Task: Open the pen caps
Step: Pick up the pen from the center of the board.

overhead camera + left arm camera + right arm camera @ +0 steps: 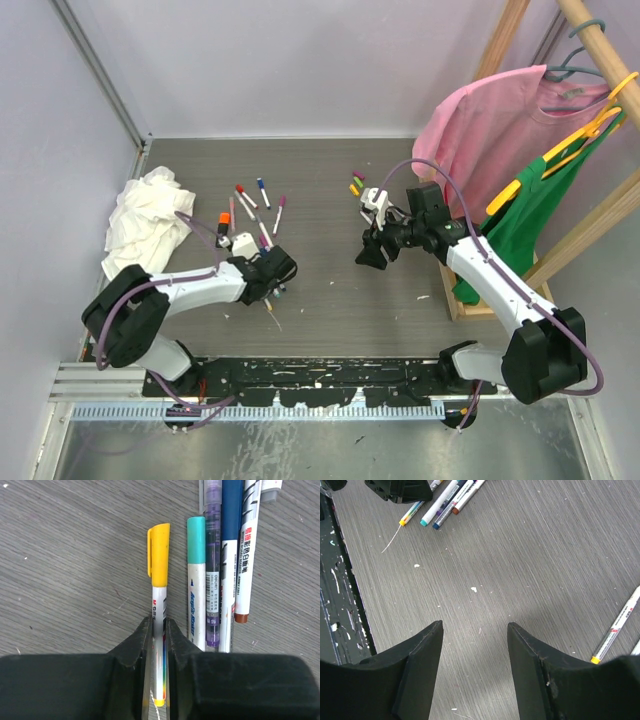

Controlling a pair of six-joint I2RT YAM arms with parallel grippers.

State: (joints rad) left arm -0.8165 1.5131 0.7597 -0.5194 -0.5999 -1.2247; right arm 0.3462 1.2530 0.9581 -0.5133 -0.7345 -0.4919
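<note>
We judge the job to be far from finished. The yellow cap (159, 555) sits fully on its white barrel (159, 612), and the teal cap (196, 539) on the pen just beside it is on too. Elsewhere on the table (320, 170), a loose scatter of pens (255, 200) shows coloured ends that look capped, though they are too small for us to be sure. A little cluster of coloured bits (356, 185) lies apart, near the right arm. These may be caps already pulled, but we cannot tell. The left gripper (159, 630) has its jaws pressed against the white barrel, one on each side, below the yellow cap, so we read it as clamped on that pen, which lies flat on the table. The right gripper (475, 640) hangs above bare wood with its jaws apart and nothing between them, well away from the yellow cap. To our eye, pulling the cap off needs that second gripper brought across.
</note>
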